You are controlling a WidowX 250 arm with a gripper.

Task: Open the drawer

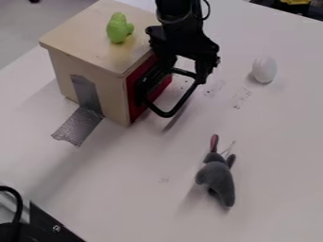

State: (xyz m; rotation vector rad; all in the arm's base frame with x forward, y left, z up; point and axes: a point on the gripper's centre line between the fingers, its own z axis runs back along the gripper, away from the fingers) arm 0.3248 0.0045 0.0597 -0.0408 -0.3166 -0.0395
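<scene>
– Nearest first?

– At lower left, black hardware [47,226] with a black cable [18,208]. Farther up, in the lower right part of the frame, a grey plush animal [218,182] with pink in one ear, lying on the pale bench [126,179].

– And past that?

– Left of centre, a strip of silver-grey tape [79,125], running from the bench up one side of a wooden box [114,99]. In the box's right-hand face, just above the middle of the frame, the red drawer [162,89], with a black loop handle [167,114] jutting out. At upper right, a white egg-shaped thing [265,71]. On top of the box, a green toy [117,28]. Farthest, by the top right corner, something yellow [295,2].

– In the way of the drawer?

– Only the gripper [184,77], hiding part of the red front. Plush and egg, both well apart from the handle.

– Counted up?

– One plush, one strip of tape, one box, one drawer, one handle, one egg, one green toy.

– And the gripper?

– Hanging from the top edge, down at the handle. Spread, with a handle bar crossing the gap. Seemingly touching at the right; hard to be sure.
</scene>
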